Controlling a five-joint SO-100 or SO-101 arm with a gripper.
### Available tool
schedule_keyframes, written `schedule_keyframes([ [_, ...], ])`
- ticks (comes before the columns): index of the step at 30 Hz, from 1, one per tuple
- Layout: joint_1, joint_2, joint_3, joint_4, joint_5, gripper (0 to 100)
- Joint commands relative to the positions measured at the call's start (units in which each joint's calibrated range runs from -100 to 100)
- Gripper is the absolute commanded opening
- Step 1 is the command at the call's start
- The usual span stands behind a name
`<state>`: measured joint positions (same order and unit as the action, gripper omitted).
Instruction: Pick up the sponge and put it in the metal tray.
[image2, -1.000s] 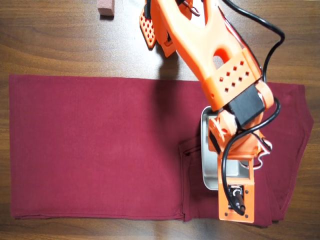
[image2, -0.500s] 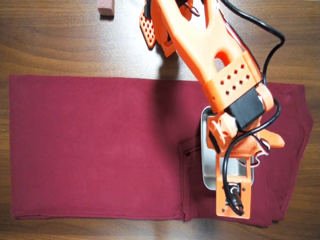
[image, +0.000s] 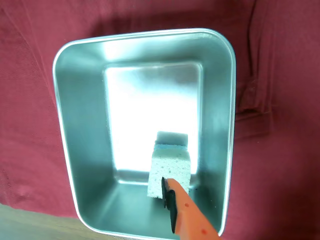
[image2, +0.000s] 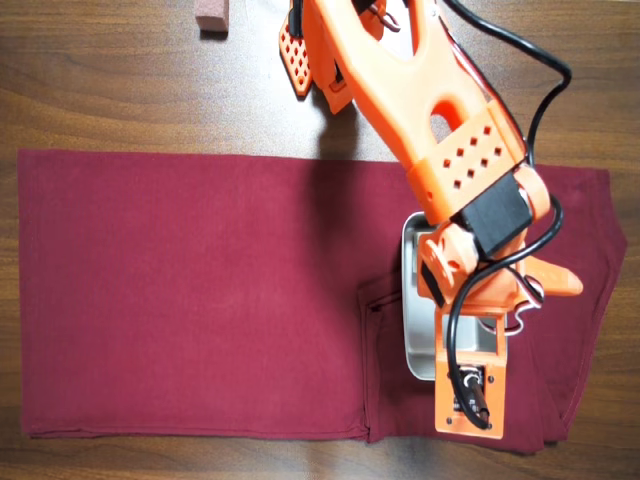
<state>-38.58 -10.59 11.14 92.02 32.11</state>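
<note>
One orange finger (image: 187, 212) of the gripper pokes in from the bottom of the wrist view, its dark tip against the sponge's (image: 171, 169) lower edge; the other finger is out of frame, so whether the pincer is apart or closed I cannot tell. The sponge sits inside the metal tray (image: 80, 150), lower centre, on the maroon cloth (image2: 190, 290).

No readable text, labels, brands, numbers or signs anywhere in the wrist or overhead view.
</note>
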Motion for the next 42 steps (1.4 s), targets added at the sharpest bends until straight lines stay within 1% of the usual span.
schedule_keyframes([
  [1, 0.0, -0.82, -2.54, -1.24, -0.44, 55],
  [3, 0.58, -1.44, -2.81, -1.24, -0.59, 6],
  [4, 0.87, -1.7, -2.81, -1.24, -0.1, 0],
  [7, 2.6, -1.88, -2.81, -0.87, 3.66, 0],
  [10, 6.24, -7.03, -1.26, -1.79, 6.74, 0],
  [11, 8.45, -12.0, 1.74, -4.56, 7.72, 0],
  [13, 13.06, -25.41, 12.12, -12.12, 11.28, 0],
  [14, 15.94, -31.62, 17.4, -14.15, 13.09, 0],
  [17, 24.86, -47.33, 31.51, -12.49, 15.78, 0],
  [21, 32.63, -68.55, 50.26, -5.67, 16.51, 0],
  [24, 34.07, -76.89, 59.18, -1.42, 15.43, 0],
  [26, 35.61, -81.78, 65.37, -0.32, 16.17, 0],
  [32, 37.34, -87.72, 76.75, -1.7, 17.09, 0],
  [35, 37.43, -87.72, 81.21, -1.52, 16.17, 0],
  [37, 37.53, -87.72, 84.76, 1.16, 15.43, 0],
  [39, 37.43, -87.72, 88.49, 1.53, 13.53, 0],
  [42, 36.57, -87.81, 88.86, 7.8, 13.28, 0],
])
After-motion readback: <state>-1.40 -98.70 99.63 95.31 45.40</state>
